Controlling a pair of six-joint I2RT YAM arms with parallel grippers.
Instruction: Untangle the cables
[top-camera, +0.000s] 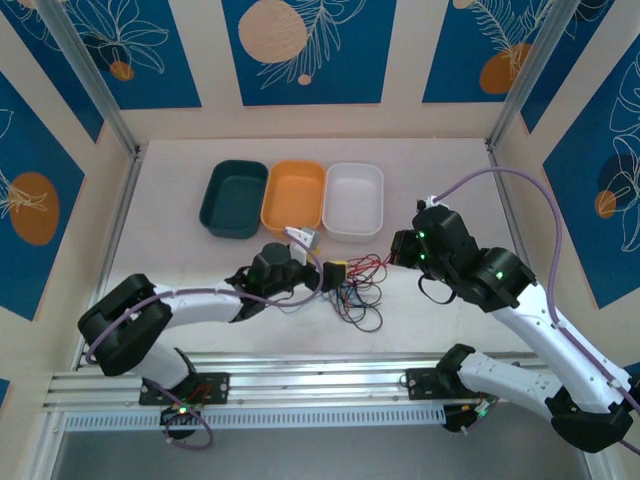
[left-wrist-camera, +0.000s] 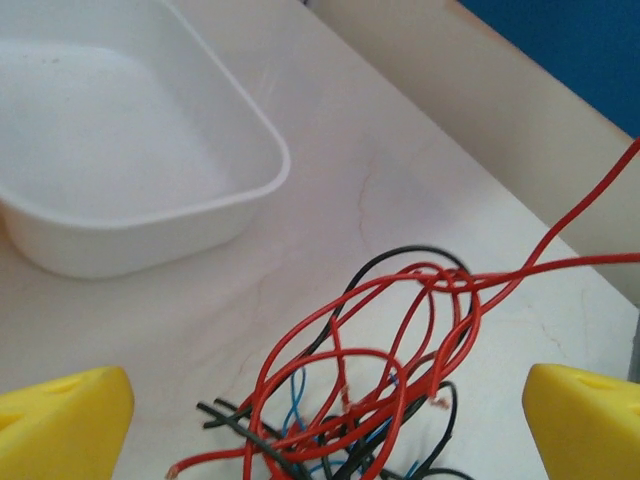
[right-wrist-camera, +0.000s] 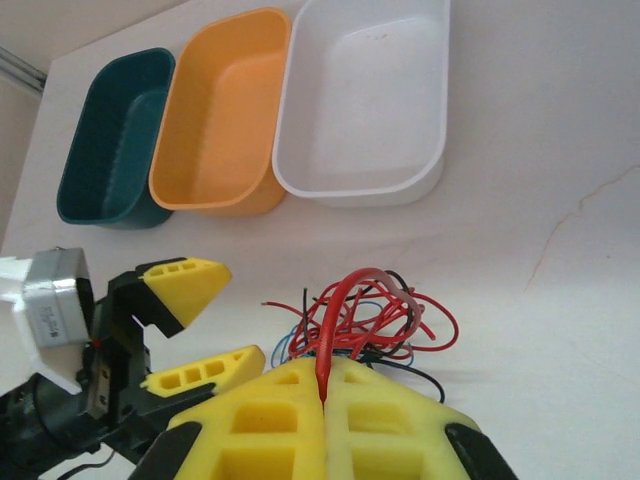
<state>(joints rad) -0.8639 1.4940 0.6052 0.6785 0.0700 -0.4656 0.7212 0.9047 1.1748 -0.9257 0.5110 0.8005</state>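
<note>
The cables (top-camera: 357, 287) lie as one tangle of thin red, black and blue strands on the table, in front of the white bin. My left gripper (top-camera: 335, 272) stands at the tangle's left edge. It is open, with its yellow fingers (left-wrist-camera: 62, 425) wide apart and the cables (left-wrist-camera: 372, 395) between them. My right gripper (right-wrist-camera: 323, 392) is shut on a red strand (right-wrist-camera: 335, 320) that arches up out of the cables (right-wrist-camera: 365, 320). In the top view the right gripper (top-camera: 400, 250) sits just right of the tangle. The left gripper's fingers (right-wrist-camera: 185, 285) reach in from the left.
A teal bin (top-camera: 235, 198), an orange bin (top-camera: 293, 197) and a white bin (top-camera: 354, 198) stand in a row behind the tangle, all empty. The white bin's rim (left-wrist-camera: 280, 165) lies close to the left gripper. Cage walls enclose the pale table (top-camera: 460, 170).
</note>
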